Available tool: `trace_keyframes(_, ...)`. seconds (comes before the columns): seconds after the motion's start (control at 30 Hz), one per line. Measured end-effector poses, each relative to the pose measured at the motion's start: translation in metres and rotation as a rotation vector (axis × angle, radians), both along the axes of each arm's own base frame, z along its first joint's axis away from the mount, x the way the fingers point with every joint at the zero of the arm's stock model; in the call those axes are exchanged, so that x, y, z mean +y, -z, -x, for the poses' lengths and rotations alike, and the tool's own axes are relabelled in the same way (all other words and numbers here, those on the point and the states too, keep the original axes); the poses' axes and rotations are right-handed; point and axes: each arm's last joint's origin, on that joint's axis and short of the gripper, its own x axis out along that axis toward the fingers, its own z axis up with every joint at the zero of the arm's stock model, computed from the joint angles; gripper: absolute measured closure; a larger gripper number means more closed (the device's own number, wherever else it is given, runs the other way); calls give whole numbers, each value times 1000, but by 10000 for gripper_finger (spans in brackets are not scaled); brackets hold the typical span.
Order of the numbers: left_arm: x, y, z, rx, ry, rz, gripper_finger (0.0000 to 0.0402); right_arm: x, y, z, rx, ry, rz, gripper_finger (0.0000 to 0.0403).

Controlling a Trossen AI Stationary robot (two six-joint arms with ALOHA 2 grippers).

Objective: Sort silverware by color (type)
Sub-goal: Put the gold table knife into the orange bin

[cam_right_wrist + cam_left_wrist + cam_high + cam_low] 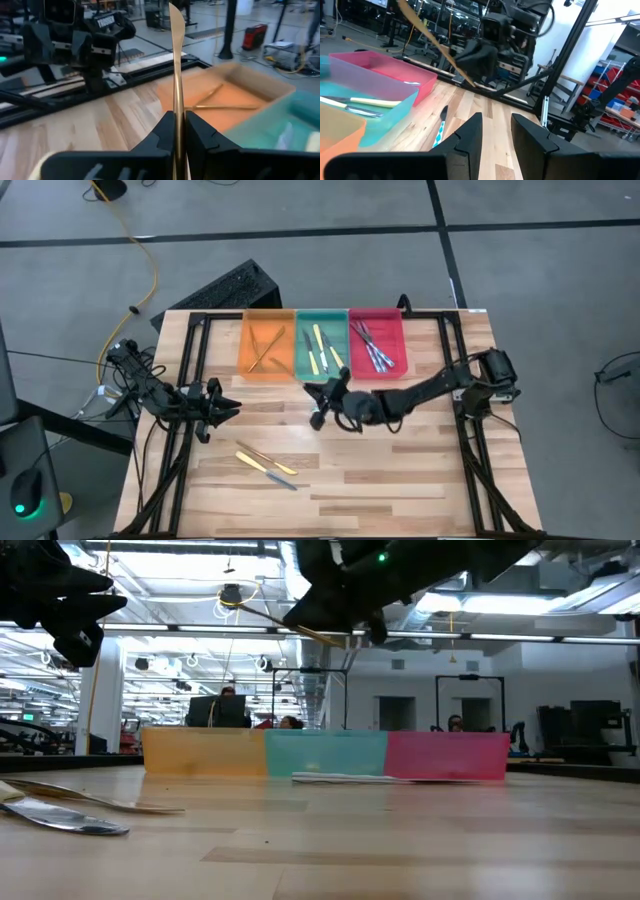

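Bronze-gold utensil; orange, green, red trays

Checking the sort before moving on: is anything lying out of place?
Yes. Loose utensils lie on the table, outside the trays. One silver piece lies in front of the teal tray.

Only legible text: white "TROSSEN" lettering on the left arm's gripper housing, seen from the right wrist camera, slightly blurred. No readable print on trays, silverware, table or background equipment.
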Motion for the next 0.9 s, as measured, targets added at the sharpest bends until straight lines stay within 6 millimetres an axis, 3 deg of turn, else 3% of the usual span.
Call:
trace_keyframes(0.5, 1, 0, 0, 5, -35, -32, 312, -69, -20, -8, -214, 27, -18, 363)
trace_keyframes(0.67, 1, 0, 0, 5, -35, -32, 312, -82, -25, -10, -321, 54, -5, 363)
trace_keyframes(0.9, 1, 0, 0, 6, -41, -38, 312, -85, -10, -42, -381, 30, 9, 363)
